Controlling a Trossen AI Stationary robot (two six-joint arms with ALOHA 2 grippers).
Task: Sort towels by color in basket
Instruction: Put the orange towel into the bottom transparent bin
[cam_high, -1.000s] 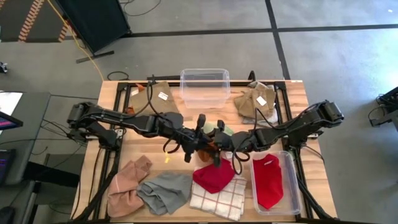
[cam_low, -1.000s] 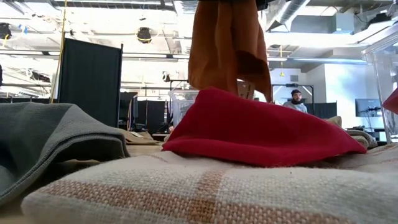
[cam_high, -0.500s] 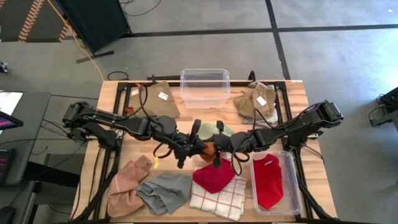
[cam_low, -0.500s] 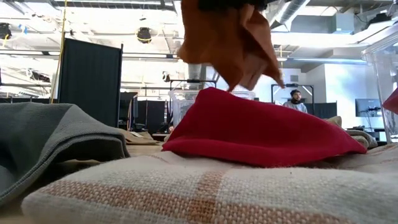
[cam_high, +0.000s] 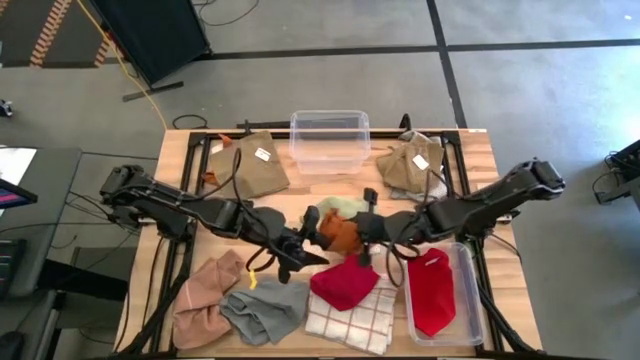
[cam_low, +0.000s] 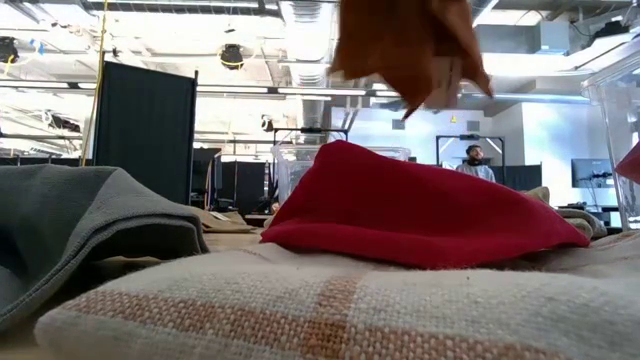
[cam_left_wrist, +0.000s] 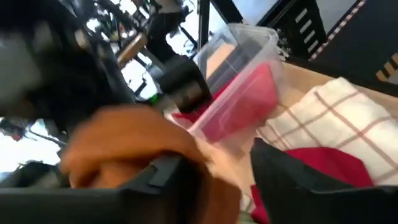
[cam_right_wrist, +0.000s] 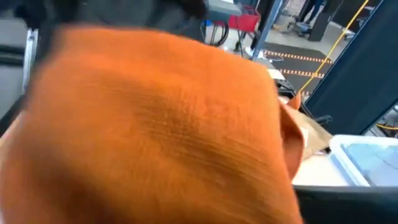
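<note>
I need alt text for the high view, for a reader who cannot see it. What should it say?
Seen from above, the right end effector holds a rust-orange towel over the table's middle, with the open left end effector beside it. A red towel lies in a clear bin; other towels lie around the wooden table.

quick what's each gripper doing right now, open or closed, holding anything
Left gripper: open, holding nothing, beside the rust-orange towel.
Right gripper: shut on the rust-orange towel, lifted above the red towel.
</note>
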